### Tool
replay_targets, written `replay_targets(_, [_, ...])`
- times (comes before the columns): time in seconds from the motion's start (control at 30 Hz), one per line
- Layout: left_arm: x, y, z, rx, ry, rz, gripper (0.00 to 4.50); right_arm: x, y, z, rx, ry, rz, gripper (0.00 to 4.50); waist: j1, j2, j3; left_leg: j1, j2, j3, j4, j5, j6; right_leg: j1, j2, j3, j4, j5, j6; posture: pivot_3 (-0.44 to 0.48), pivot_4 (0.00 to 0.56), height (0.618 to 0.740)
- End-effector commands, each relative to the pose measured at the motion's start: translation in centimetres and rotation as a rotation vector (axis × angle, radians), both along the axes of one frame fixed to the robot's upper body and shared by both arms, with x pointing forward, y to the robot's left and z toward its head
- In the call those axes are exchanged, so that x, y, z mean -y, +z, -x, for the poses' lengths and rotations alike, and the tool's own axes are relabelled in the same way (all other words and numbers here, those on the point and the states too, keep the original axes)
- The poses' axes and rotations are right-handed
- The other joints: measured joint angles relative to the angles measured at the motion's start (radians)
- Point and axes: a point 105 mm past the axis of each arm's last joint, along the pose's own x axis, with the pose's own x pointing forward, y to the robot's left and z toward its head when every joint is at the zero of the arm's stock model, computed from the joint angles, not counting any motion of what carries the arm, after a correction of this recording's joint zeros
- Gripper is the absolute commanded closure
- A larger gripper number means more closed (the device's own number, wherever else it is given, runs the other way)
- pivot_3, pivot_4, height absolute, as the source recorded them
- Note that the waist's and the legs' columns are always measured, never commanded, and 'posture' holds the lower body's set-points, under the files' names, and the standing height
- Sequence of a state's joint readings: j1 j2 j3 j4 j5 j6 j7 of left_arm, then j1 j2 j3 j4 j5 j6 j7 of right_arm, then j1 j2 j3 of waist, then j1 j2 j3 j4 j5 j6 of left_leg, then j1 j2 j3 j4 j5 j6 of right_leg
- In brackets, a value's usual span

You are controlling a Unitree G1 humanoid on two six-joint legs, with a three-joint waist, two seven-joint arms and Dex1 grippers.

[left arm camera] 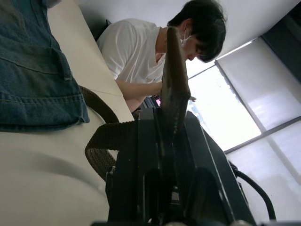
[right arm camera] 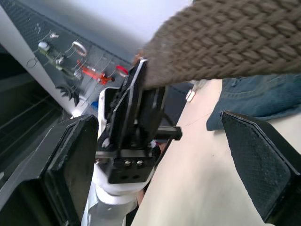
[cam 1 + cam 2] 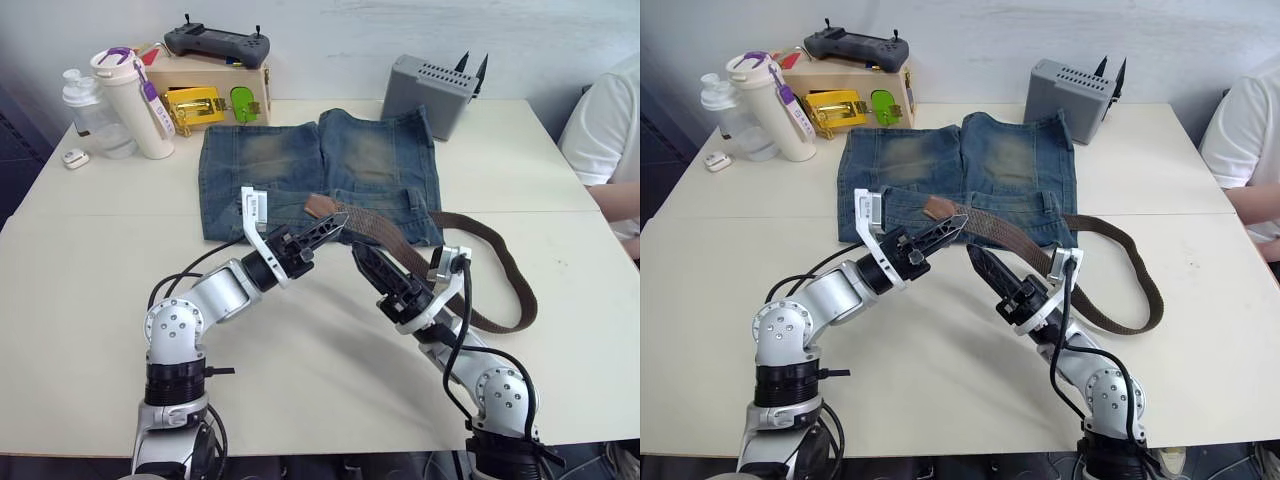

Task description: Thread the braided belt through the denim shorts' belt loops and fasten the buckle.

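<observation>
The denim shorts lie flat at the far middle of the table, waistband toward me. The braided belt runs from its tan tip across the waistband, then curves in a wide loop on the table to the right. My left gripper is shut on the belt just behind the tan tip and holds it above the shorts' near edge. My right gripper is open just below the lifted belt, with its fingers apart. I cannot make out the belt loops. The buckle is hidden.
A grey box stands behind the shorts on the right. At the back left are a wooden box with a controller on it and white bottles. A person in a white shirt sits at the table's right edge.
</observation>
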State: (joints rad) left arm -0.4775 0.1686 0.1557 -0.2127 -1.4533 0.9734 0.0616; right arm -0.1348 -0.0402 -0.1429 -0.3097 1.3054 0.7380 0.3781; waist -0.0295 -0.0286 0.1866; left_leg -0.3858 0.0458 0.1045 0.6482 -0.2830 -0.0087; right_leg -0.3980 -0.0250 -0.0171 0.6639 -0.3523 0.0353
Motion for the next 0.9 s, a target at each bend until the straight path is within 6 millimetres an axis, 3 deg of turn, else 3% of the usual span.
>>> replay_targets(0.03, [0.3,0.7,0.7,0.032,-0.010,0.012,4.50,0.8,1.6,-0.3,0.075,-0.052,-0.041,0.07,0.001,0.000,0.000,0.000,0.000,0.000,0.000,0.000,0.000,0.000,0.000,0.000,0.000,0.000,0.000,0.000,0.150,0.735])
replay_targets(0.27, [0.1,-0.2,0.4,0.011,0.014,-0.019,4.50,1.2,2.6,-0.2,0.119,-0.075,-0.101,0.07,0.001,0.000,0.000,0.000,0.000,0.000,0.000,0.000,0.000,0.000,0.000,0.000,-0.001,0.000,0.000,0.000,0.150,0.735])
replay_targets(0.37, [0.2,-0.5,0.5,0.004,0.016,-0.021,4.50,1.2,2.7,-0.1,0.118,-0.077,-0.119,1.36,0.001,0.000,0.000,0.000,0.000,0.000,0.000,0.000,0.000,0.000,0.000,0.000,-0.001,0.000,0.000,0.000,0.150,0.735])
replay_targets(0.57, [0.4,-0.5,0.5,0.009,0.012,-0.020,4.50,1.2,2.1,-0.5,0.089,-0.084,-0.094,4.39,0.001,0.000,0.000,0.000,0.000,0.000,0.000,0.000,0.000,0.000,0.000,0.000,-0.001,0.000,0.000,0.000,0.150,0.735])
replay_targets(0.73, [0.3,-0.8,0.9,0.044,-0.003,-0.060,4.50,3.4,2.6,-1.1,0.103,-0.178,-0.144,4.47,0.001,0.000,0.000,0.000,0.000,0.000,-0.001,0.000,0.000,0.000,0.000,0.000,-0.001,0.000,0.000,0.000,0.150,0.735])
replay_targets(0.9, [-1.5,-0.1,0.7,0.145,0.045,-0.113,2.29,5.6,2.6,-0.3,0.114,-0.234,-0.083,4.50,0.002,0.000,0.000,-0.001,0.000,0.000,-0.001,0.000,0.000,0.000,0.000,0.000,-0.002,0.000,0.000,0.000,0.150,0.735])
